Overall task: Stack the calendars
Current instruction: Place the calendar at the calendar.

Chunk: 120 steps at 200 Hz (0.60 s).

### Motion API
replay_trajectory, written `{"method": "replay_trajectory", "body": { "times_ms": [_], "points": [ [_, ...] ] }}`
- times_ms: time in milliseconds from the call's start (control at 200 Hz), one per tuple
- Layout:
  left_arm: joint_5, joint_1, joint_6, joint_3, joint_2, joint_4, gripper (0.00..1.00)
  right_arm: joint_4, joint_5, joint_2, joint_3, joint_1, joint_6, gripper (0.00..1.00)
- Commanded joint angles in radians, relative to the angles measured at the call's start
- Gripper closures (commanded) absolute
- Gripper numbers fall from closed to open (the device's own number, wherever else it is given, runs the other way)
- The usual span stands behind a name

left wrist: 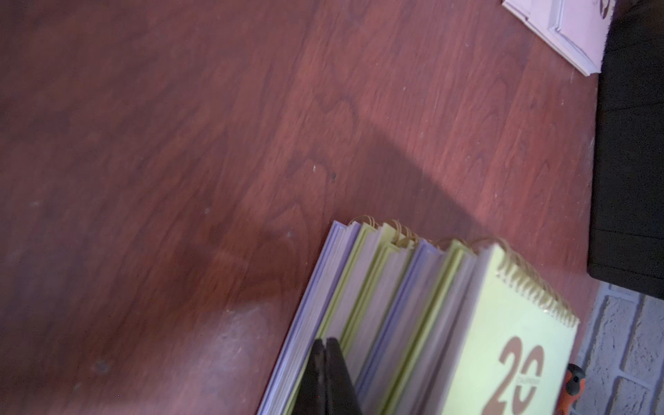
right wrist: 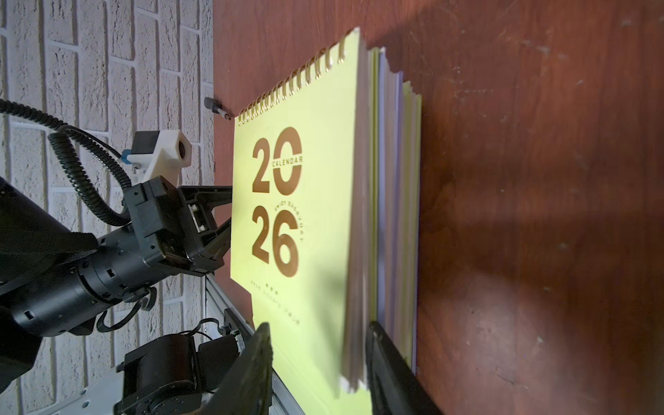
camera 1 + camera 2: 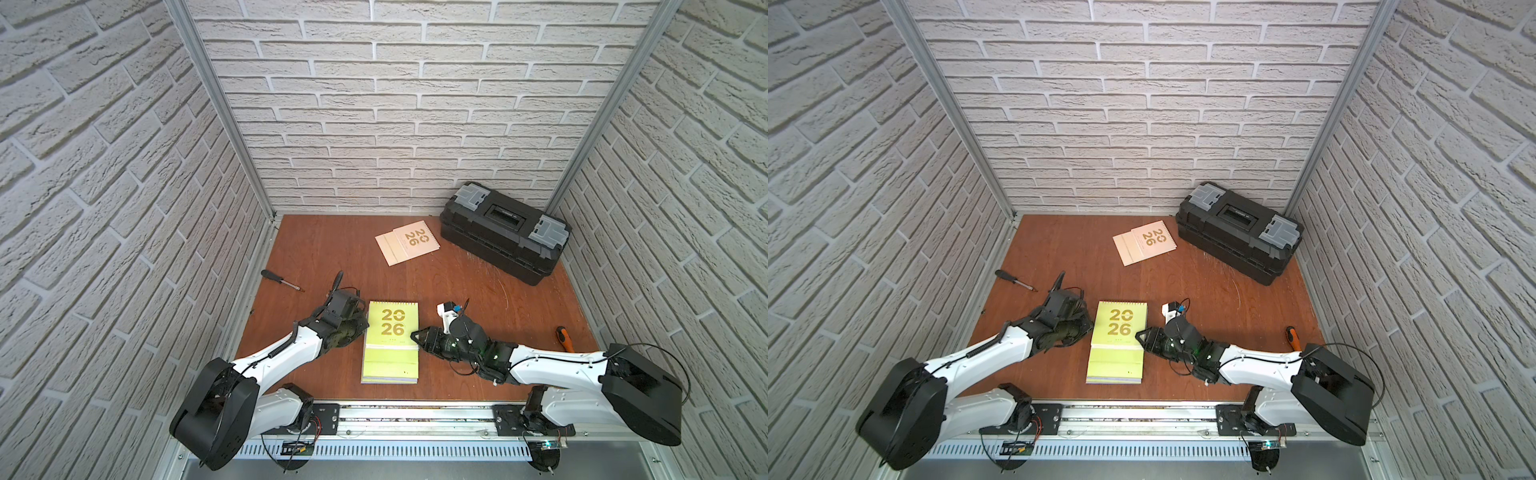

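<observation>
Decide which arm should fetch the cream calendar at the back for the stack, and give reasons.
Probably the right. The right hand stands open at one edge of the stack; the left hand is shut against the opposite edge. The cream calendar lies roughly central at the back, favouring neither.

In the left wrist view, the frame edge is cutting off the stack of calendars [image 1: 395, 323], the cream calendar [image 1: 560, 32] and the toolbox [image 1: 632, 143]. The frame edge is also cutting off the orange-handled tool [image 1: 574, 384]. In the right wrist view, the stack's near page edges are appearing blurred.
</observation>
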Motion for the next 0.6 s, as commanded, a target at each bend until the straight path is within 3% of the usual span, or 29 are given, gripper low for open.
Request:
{"method": "replay_trajectory", "body": {
  "times_ms": [0, 265, 375, 595],
  "points": [
    [-0.029, -0.006, 0.011, -0.001, -0.008, -0.014, 1.0, -0.072, 0.038, -0.051, 0.044, 0.01, -0.05, 0.55],
    [-0.072, -0.004, 0.055, 0.039, 0.014, -0.09, 1.0, -0.791, 0.251, -0.06, 0.356, 0.0, -0.22, 0.52],
    [-0.088, 0.0, 0.076, 0.056, 0.029, -0.116, 1.0, -0.892, 0.253, 0.017, 0.448, -0.033, -0.285, 0.51],
    [-0.051, 0.032, 0.096, 0.06, 0.076, -0.088, 1.0, -0.952, 0.133, 0.191, 0.556, -0.165, -0.413, 0.49]
  ]
}}
